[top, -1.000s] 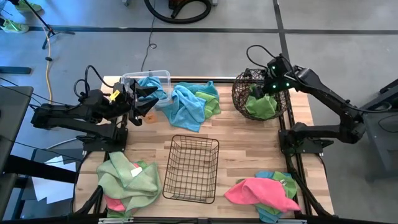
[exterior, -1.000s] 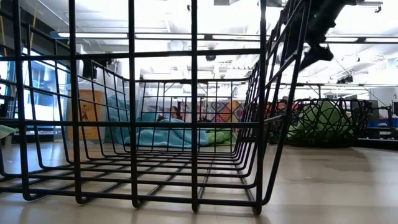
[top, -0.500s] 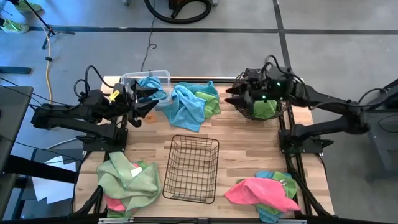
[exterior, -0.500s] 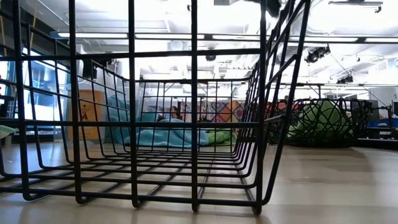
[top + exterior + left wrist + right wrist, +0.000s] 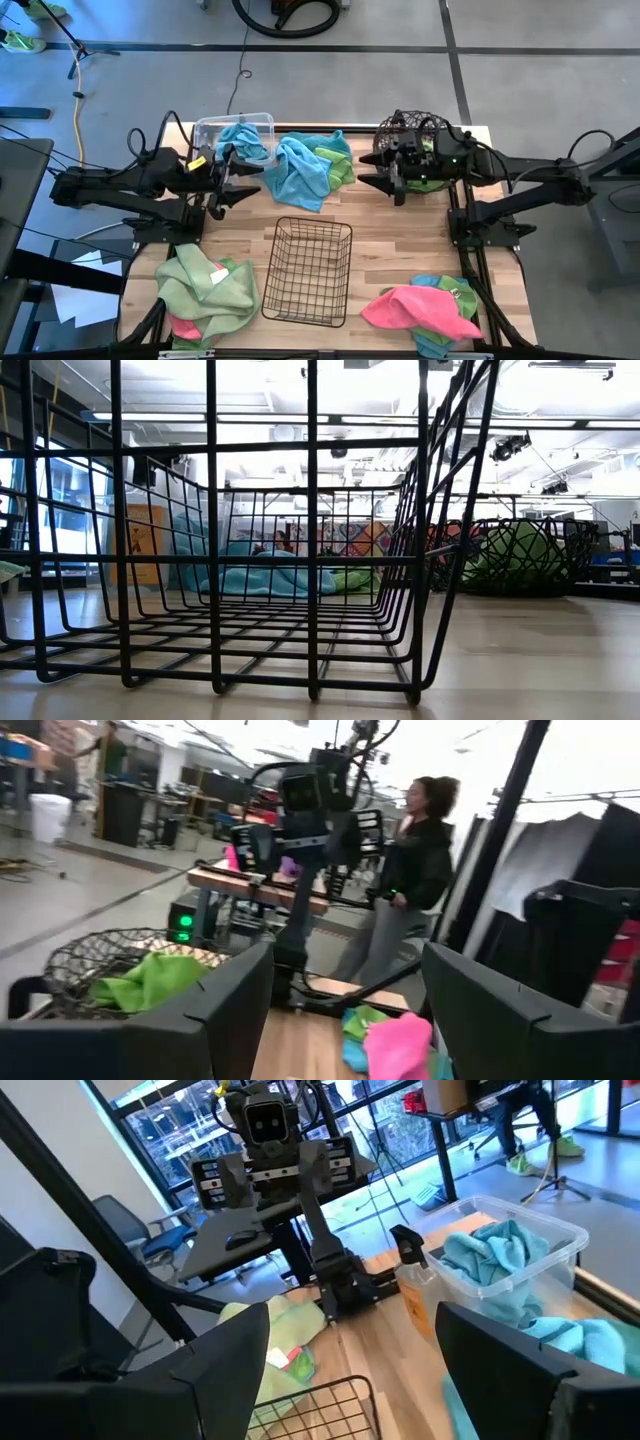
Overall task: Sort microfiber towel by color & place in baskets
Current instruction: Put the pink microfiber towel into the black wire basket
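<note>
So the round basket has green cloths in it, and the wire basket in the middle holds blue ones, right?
Not quite. The round basket does hold green cloths, but the wire basket in the middle is empty, as the high view shows. The blue ones sit in the clear bin.

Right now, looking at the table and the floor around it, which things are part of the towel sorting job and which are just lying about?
Part of the job:
- clear bin holding a blue towel
- black wire basket
- round basket holding a green towel
- mixed towel pile
- green pile
- pink pile

Just lying about:
- yellow cable
- black hose loop
</note>
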### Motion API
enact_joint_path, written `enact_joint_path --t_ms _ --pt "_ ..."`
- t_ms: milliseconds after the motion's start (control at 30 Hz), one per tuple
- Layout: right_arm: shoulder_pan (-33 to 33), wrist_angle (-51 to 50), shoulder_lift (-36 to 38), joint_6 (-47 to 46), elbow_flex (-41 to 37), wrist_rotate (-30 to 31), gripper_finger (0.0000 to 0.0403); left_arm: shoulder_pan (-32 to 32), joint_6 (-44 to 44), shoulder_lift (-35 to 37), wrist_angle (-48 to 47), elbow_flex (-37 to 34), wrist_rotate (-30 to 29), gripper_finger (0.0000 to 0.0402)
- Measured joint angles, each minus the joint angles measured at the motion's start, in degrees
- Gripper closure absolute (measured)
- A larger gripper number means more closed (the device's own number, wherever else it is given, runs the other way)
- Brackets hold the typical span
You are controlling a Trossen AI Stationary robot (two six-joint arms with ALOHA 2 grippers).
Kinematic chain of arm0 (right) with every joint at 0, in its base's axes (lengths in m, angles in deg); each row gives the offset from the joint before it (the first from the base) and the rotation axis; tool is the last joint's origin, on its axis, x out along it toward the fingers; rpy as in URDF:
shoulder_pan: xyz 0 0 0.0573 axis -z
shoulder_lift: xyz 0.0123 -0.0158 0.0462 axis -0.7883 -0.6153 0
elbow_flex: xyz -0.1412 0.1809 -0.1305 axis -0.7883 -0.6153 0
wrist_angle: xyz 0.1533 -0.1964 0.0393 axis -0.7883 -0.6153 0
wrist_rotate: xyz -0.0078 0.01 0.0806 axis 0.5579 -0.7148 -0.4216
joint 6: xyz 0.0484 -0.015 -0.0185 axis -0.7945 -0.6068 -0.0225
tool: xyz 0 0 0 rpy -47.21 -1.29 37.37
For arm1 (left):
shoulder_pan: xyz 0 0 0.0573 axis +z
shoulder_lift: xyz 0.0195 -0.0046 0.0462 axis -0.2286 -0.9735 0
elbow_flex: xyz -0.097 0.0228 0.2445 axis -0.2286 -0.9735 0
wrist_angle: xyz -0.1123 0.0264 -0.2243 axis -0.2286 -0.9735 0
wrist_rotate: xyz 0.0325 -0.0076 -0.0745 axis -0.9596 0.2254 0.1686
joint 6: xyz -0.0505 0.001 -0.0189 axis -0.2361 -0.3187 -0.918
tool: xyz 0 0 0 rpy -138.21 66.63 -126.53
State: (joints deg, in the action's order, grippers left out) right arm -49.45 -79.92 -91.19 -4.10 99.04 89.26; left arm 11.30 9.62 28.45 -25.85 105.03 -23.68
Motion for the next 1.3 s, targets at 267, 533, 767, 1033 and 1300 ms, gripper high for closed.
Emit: enact_joint_path --t_ms 267,533,767,1033,1300 --pt "0.01 -0.73 0.00 2.89 0.00 0.51 0.0119 -0.02 -1.67 0.00 0.46 0.00 0.26 0.0158" --pt "0.01 -1.70 0.00 6.66 -0.02 -3.80 0.0119 0.00 -5.97 0.00 3.13 0.00 -1.80 0.0158" --pt "-0.01 -6.31 0.20 4.52 -0.02 -12.96 0.0119 0.00 -5.99 0.00 2.97 0.00 -4.99 0.0158" --pt "-7.36 -24.47 0.15 -12.35 -0.02 -23.17 0.0119 0.00 -6.01 0.00 3.02 0.00 -7.48 0.0158" --pt "-28.74 -35.97 -3.16 -31.79 -0.04 -11.00 0.0119 0.00 -7.45 0.00 3.00 0.00 -7.49 0.0158"
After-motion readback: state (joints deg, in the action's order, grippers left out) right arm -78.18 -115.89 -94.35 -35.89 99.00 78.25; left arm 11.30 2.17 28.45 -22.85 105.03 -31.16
